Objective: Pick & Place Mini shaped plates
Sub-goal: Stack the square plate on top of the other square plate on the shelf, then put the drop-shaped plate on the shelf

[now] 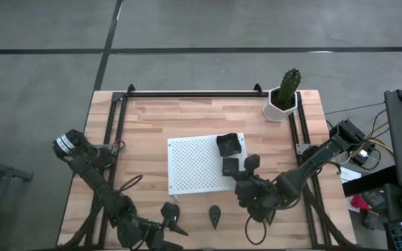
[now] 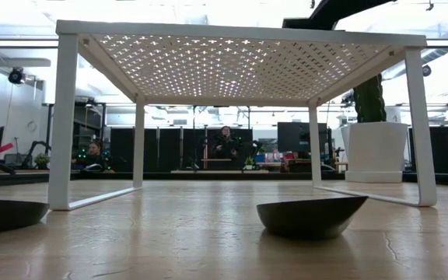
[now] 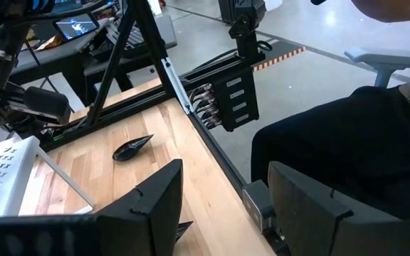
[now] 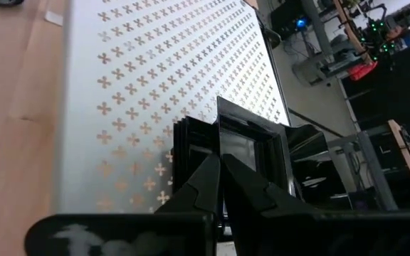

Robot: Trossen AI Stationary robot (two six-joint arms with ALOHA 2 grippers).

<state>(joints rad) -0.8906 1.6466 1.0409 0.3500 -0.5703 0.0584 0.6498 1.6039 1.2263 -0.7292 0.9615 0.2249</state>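
the right hand (image 1: 241,172) sits at the right edge of the white perforated board (image 1: 195,164), fingers nearly together, pinching the rim of a small black square plate (image 1: 229,166) resting on the board. another square plate (image 1: 229,144) lies on the board's far right corner. a teardrop plate (image 1: 215,215) lies on the table (image 1: 152,118) near the board's front edge. the left hand (image 1: 165,230) waits half open and empty at the table's front edge.
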